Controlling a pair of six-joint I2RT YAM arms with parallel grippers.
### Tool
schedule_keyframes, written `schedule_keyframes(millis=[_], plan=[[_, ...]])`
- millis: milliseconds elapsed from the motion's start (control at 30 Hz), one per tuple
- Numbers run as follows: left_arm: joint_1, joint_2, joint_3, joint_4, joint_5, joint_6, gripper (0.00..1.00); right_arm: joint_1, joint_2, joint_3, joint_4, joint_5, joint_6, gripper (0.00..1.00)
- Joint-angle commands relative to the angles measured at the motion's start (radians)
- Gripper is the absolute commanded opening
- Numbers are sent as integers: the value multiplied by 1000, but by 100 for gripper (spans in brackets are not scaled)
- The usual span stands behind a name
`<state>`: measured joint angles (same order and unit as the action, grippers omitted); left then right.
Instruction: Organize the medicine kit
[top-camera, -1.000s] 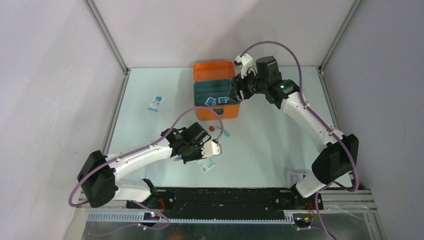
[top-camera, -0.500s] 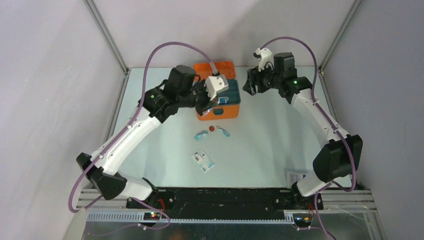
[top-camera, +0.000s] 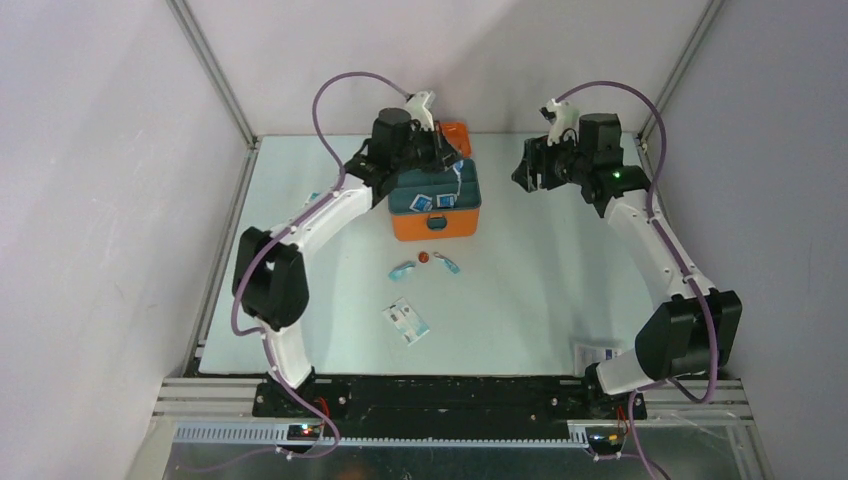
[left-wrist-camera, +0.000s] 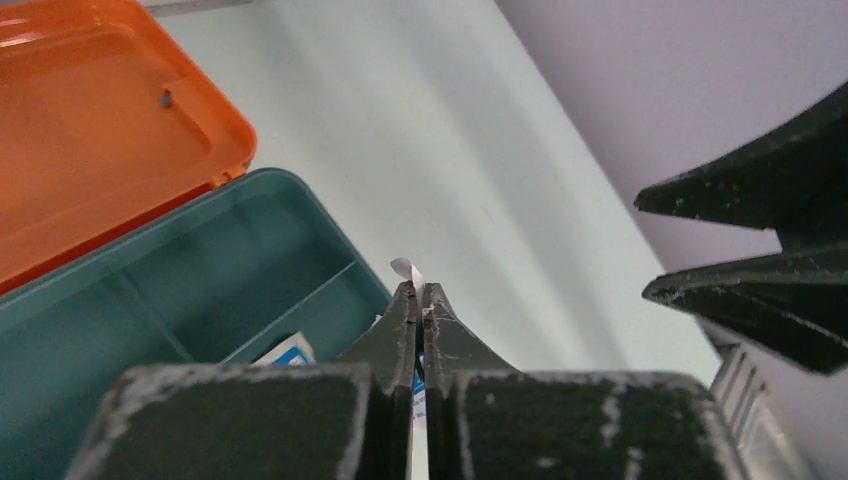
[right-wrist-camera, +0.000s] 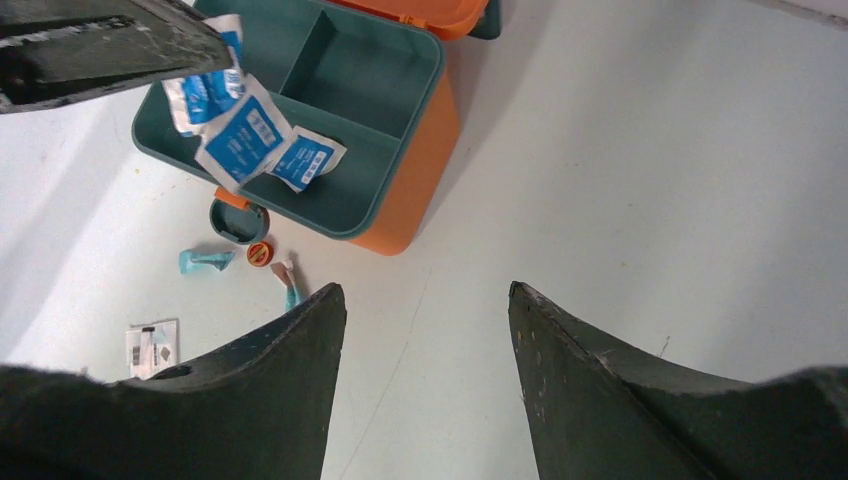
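Pinching packets (right-wrist-camera: 235, 130) above medicine kit (top-camera: 435, 225)

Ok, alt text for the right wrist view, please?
The left hand dangles blue-and-white paper sachets over the teal compartment tray inside the bright orange rectangular plastic medicine kit. The right hand, open, hangs above the pale table.

Pale grey walls (top-camera: 90, 200) enclose a light mint table (top-camera: 540, 290); aluminium posts (top-camera: 213, 75) rise at its far corners.

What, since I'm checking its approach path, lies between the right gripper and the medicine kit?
Only bare table, from the right gripper to the medicine kit; the top external view shows it.
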<state>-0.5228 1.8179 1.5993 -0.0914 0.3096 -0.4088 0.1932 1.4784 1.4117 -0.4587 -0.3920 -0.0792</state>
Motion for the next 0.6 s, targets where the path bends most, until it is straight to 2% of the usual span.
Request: schedule_keyframes(millis=[0, 167, 567], plan=[[-12, 41, 15, 218, -11, -170, 0, -23, -41, -28, 60, -23, 13, 65], [-12, 84, -11, 235, -66, -206, 0, -36, -50, -52, 76, -36, 14, 65], [-13, 140, -99, 286, -99, -214, 0, -38, -34, -53, 80, -50, 18, 65]])
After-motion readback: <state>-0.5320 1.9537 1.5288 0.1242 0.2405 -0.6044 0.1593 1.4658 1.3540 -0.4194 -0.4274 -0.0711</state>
